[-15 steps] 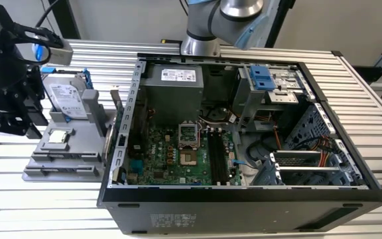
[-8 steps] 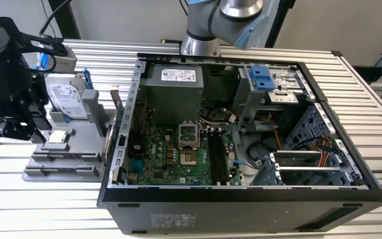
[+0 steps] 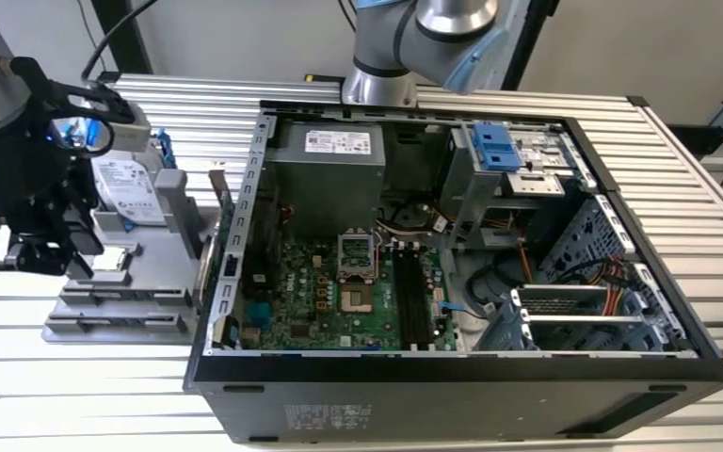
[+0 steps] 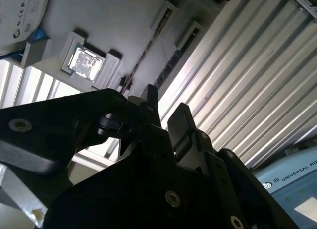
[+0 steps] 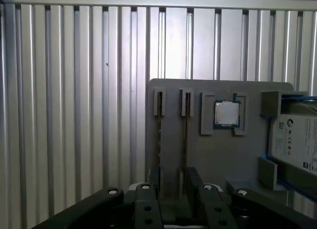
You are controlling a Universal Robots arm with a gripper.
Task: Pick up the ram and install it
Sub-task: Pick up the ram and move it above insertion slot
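Found the gripper low over a flat grey plastic holder on the ribbed aluminium counter, with a modest gap between its two black fingers and nothing gripped. Saw the ram, a long, thin, dark circuit stick, parked on its long edge in a narrow slot of that holder, just beside a twin stick in a parallel slot. Judged the edge-on stance deliberate, leaving both flat faces bare for a pinch from above. Could not settle the choice between the two sticks from either wrist view; seemed to straddle the grey strip between the slots rather than either stick. Noted a small square silver processor chip in its own shallow pocket, and a silver box-shaped hard drive in a blue frame beyond it, each apart from the sticks, probably to spare room for fingers around every part. In the exterior view, placed the holder just beside an open black tower case, on the exterior view's left, handy for a short carry. Made out, on the green motherboard, long black memory sockets, seemingly bare. Reckoned the pick-up not yet made and the installation not begun.
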